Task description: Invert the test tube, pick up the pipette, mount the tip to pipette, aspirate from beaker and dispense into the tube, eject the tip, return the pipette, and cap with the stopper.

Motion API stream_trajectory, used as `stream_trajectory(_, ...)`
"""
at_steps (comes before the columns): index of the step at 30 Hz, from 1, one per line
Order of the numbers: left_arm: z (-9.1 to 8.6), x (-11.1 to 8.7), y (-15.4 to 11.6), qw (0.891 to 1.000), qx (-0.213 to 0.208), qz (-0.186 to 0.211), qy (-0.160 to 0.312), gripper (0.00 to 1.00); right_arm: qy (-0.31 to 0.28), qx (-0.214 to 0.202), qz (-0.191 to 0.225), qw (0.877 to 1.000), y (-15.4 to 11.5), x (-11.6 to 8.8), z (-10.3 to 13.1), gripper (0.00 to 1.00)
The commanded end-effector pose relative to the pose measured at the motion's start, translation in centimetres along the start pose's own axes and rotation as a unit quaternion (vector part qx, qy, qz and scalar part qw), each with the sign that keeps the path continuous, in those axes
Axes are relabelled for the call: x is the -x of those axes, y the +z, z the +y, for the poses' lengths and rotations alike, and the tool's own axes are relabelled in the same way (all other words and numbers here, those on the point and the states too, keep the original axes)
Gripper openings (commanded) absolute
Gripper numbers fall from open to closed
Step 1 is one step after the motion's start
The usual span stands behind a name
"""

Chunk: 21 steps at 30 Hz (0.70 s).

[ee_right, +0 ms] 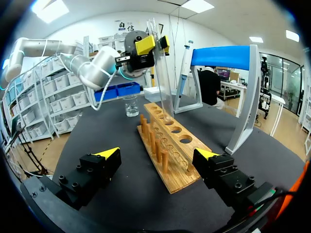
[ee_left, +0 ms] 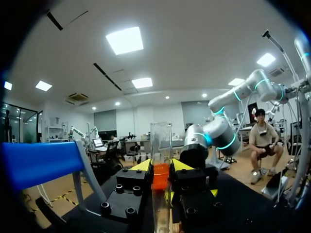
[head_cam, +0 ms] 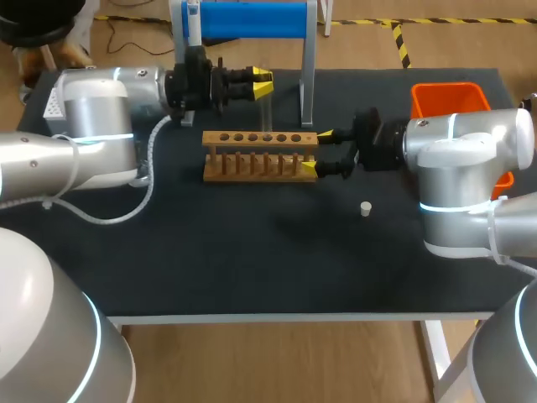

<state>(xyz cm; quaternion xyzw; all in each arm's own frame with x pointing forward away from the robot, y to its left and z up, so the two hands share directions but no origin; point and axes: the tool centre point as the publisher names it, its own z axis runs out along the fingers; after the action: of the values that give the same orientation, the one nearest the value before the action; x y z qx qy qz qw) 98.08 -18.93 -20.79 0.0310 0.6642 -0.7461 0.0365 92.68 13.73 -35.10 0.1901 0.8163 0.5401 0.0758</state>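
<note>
While left gripper (head_cam: 263, 82) clamps test tube (head_cam: 267, 113) upright, tube axis stands vertical over rack (head_cam: 252, 161) hole; right gripper (head_cam: 317, 151) splayed wide, straddling rack's 3 o'clock end.

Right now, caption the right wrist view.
Left gripper holds test tube at wooden rack; open right gripper faces the rack's end.

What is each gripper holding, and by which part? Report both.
Left gripper grips the test tube near its upper end. Right gripper holds nothing, open around the rack end.
</note>
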Motion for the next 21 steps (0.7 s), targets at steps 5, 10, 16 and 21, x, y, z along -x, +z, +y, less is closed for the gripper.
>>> stream_trajectory(5, 0.67, 0.29, -0.01, 1.000, 0.001, 0.005, -0.007, 0.00, 0.000, 0.001, 0.000, 1.000, 0.00, 0.02, -0.04, 1.00)
stream_trajectory(10, 0.95, 0.18, -0.21, 1.000, 0.020, 0.005, -0.012, 0.00, 0.000, 0.001, 0.000, 1.000, 0.00, 0.02, -0.04, 1.00)
stream_trajectory(16, 1.22, 0.12, -0.48, 0.999, 0.038, 0.001, -0.008, 0.00, 0.000, 0.001, 0.000, 1.000, 0.00, 0.02, -0.04, 1.00)
stream_trajectory(21, 1.31, 0.03, -0.65, 0.998, 0.059, 0.006, -0.011, 0.00, 0.000, 0.001, 0.000, 1.000, 0.00, 0.02, -0.04, 1.00)
